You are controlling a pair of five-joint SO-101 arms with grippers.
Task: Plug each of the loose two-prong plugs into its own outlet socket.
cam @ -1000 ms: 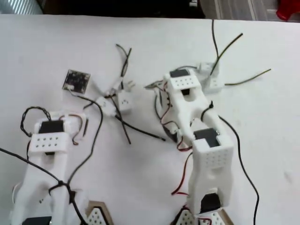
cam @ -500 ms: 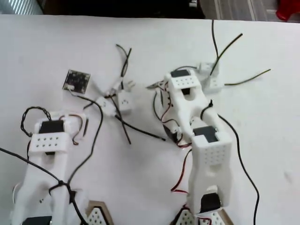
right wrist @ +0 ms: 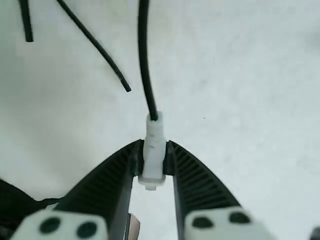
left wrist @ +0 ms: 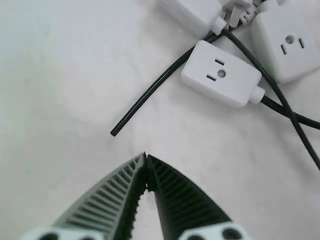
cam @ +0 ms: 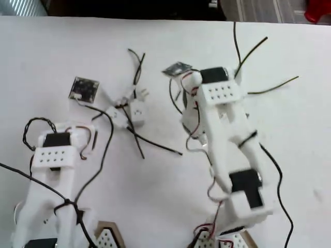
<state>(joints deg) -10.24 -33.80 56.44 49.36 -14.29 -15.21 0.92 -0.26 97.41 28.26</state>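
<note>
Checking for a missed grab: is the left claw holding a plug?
No, the left claw is shut on nothing, and the nearest socket lies apart from it on the table.

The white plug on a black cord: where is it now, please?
Right wrist view: the white plug is clamped in the right gripper, over the white table.

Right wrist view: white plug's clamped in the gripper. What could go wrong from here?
1. The right gripper pinches the white plug with a black cord only near its tips; it could twist or slip on insertion.
2. The white outlet sockets lie loose among black cords, and the shut left gripper holds none; one may slide when pushed.
</note>
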